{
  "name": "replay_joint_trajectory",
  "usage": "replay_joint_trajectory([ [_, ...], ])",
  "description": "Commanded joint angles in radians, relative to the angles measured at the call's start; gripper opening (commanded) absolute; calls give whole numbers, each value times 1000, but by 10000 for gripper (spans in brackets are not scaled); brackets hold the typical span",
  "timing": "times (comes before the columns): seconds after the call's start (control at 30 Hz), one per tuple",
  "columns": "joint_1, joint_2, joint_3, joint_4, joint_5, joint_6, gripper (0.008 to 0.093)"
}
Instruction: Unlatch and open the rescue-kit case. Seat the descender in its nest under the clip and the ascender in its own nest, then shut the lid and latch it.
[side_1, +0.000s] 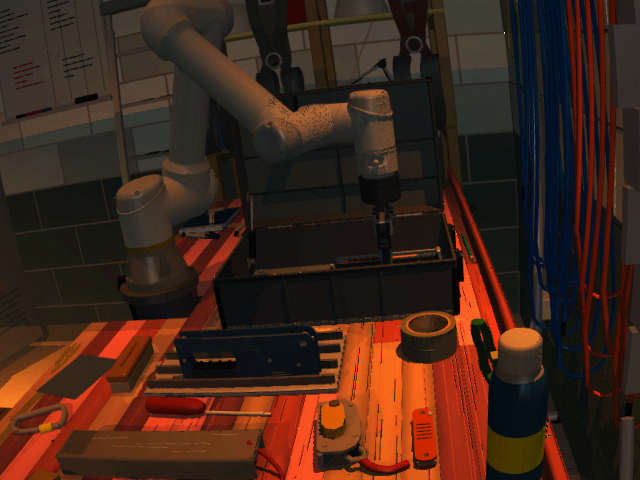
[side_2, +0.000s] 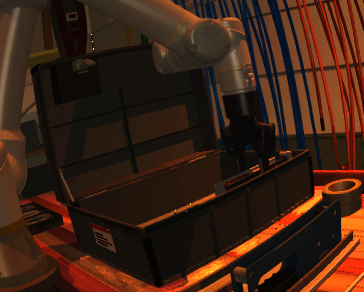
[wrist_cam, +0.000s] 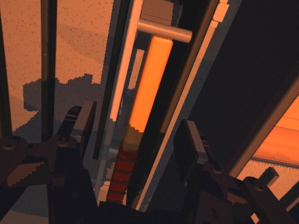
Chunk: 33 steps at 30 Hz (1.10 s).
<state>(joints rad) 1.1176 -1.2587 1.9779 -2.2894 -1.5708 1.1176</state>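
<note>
The orange descender (wrist_cam: 148, 89) lies in a narrow nest inside the open case (side_1: 341, 258), its far end under a metal clip bar (wrist_cam: 164, 31). Its ribbed red end (wrist_cam: 122, 174) is nearest my wrist. The case lid (side_2: 125, 115) stands upright behind. My gripper (side_1: 383, 247) reaches down into the right part of the case, just above the descender, and is open and empty (wrist_cam: 136, 130). The blue ascender (side_1: 248, 351) lies on a slatted tray on the table in front of the case.
Behind the case are a tiled wall and hanging harnesses; blue and red ropes (side_1: 563, 155) hang at the right. In front lie a tape roll (side_1: 429, 333), a bottle (side_1: 517, 408), a screwdriver (side_1: 201, 407), an orange-knobbed device (side_1: 336, 429) and a long box (side_1: 160, 452).
</note>
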Motion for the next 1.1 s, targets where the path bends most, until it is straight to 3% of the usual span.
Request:
replay_joint_trajectory([
  [0.0,0,-4,-2,4,0,0,630],
  [1.07,0,-125,-106,229,0,0,630],
])
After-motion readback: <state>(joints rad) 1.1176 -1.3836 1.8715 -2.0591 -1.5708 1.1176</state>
